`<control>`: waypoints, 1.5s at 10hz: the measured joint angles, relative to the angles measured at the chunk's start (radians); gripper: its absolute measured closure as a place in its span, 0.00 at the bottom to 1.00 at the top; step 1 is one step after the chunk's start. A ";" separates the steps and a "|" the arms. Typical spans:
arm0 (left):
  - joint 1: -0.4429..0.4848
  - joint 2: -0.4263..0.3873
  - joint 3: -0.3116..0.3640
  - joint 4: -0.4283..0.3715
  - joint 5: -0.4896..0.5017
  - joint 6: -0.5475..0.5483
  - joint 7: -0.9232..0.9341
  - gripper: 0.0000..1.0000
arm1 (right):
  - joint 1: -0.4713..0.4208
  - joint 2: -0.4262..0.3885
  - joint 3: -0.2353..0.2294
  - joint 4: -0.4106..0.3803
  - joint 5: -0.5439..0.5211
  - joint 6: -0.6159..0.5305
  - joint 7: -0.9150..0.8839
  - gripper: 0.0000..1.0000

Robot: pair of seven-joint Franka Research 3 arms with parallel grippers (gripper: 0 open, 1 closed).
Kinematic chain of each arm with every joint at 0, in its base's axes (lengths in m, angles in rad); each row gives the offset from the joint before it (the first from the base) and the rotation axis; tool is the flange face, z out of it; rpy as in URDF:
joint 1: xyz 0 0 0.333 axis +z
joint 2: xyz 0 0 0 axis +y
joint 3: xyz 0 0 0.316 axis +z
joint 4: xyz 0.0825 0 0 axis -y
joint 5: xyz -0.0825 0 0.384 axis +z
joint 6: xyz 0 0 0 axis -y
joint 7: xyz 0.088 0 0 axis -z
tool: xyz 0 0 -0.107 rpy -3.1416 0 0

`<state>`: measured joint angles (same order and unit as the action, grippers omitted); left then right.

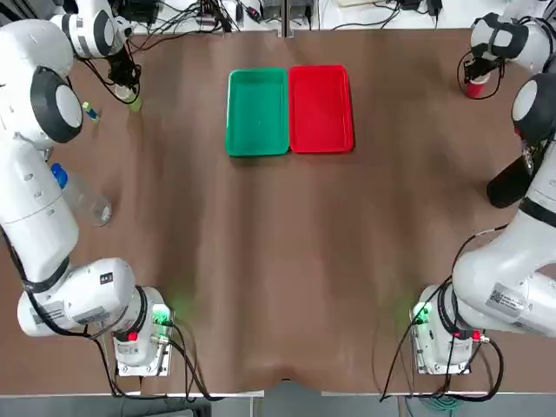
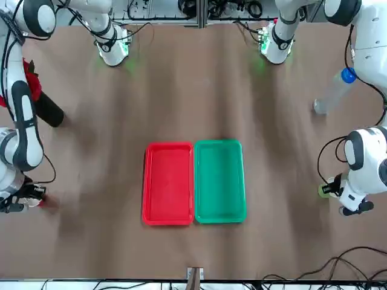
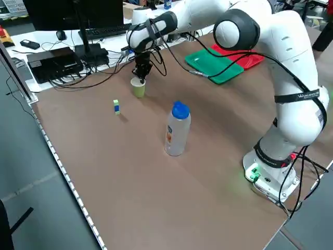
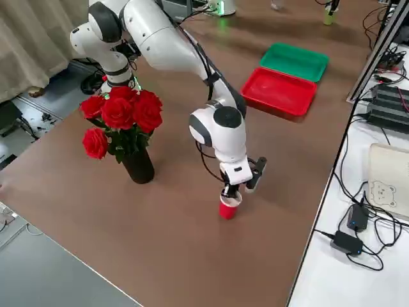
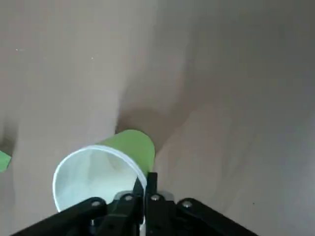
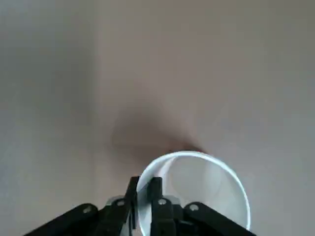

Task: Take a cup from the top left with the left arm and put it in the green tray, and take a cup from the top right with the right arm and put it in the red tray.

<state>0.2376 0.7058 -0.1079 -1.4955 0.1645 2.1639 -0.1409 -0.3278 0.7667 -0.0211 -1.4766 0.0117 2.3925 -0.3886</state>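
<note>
Pinched on the rim of the green cup, the left gripper sits at the upper left of the top view, one finger inside the cup wall and one outside, as the left wrist view shows with its fingers closed on the rim. That cup stands upright on the table, mouth up, directly under the claw, so its long axis is vertical.

Moving right across the top view, the green tray and the red tray lie touching side by side at upper centre, both bare inside. The green tray is the nearer one to the left arm, lying to the right of its cup; the move ahead looks like a lift and a carry rightwards.

At the upper right of the top view the right gripper is still closing on the rim of the red cup, upright on the table beneath it. The red tray lies to its left and is the nearer tray for this arm.

Elsewhere on the brown table are a clear bottle with a blue cap, a small block and a vase of roses, all well apart from the trays. Cables and equipment crowd the far edge.
</note>
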 joint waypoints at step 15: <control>-0.487 -0.112 -0.293 -0.005 0.107 -0.119 -1.142 0.98 | 0.479 -0.269 0.130 0.058 0.085 -0.510 1.253 0.98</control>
<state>-0.2492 0.5942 -0.4007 -1.5002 0.2713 2.0448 -1.2832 0.1511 0.4980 0.1085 -1.4188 0.0968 1.8825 0.8640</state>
